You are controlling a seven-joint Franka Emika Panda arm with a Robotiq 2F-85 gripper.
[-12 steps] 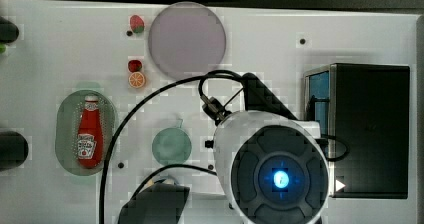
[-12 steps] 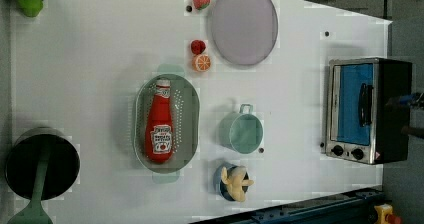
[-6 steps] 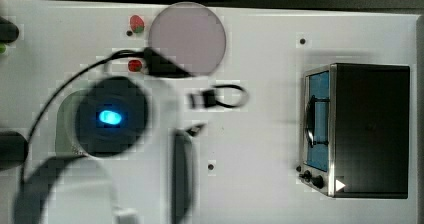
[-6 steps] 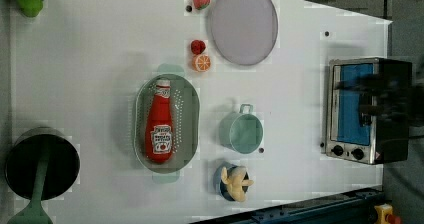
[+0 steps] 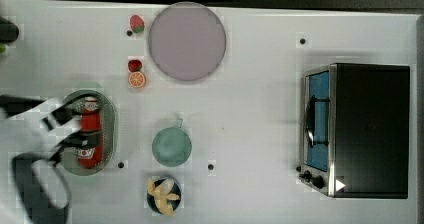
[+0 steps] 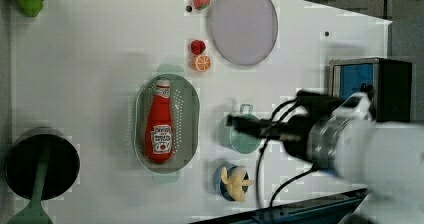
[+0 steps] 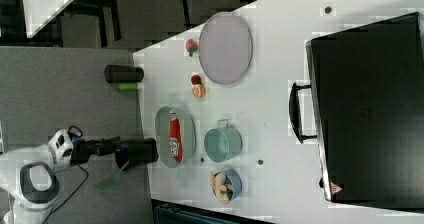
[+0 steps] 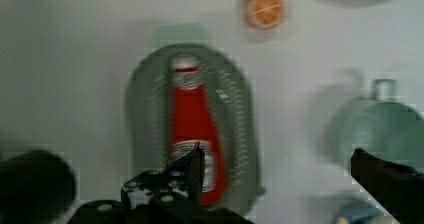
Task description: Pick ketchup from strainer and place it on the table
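Nothing was really done yet — the ketchup lay in the strainer, cap toward 12 o'clock, and the gripper hung above it, spread wide and empty — grab, lift and set-down on the table all remained.

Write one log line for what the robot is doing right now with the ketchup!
phase: approach | gripper: open, empty | ketchup: lying in strainer, not gripped | table: ketchup not placed yet

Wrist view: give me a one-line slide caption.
Open claw above the ketchup lying in the pale green strainer on the white table.
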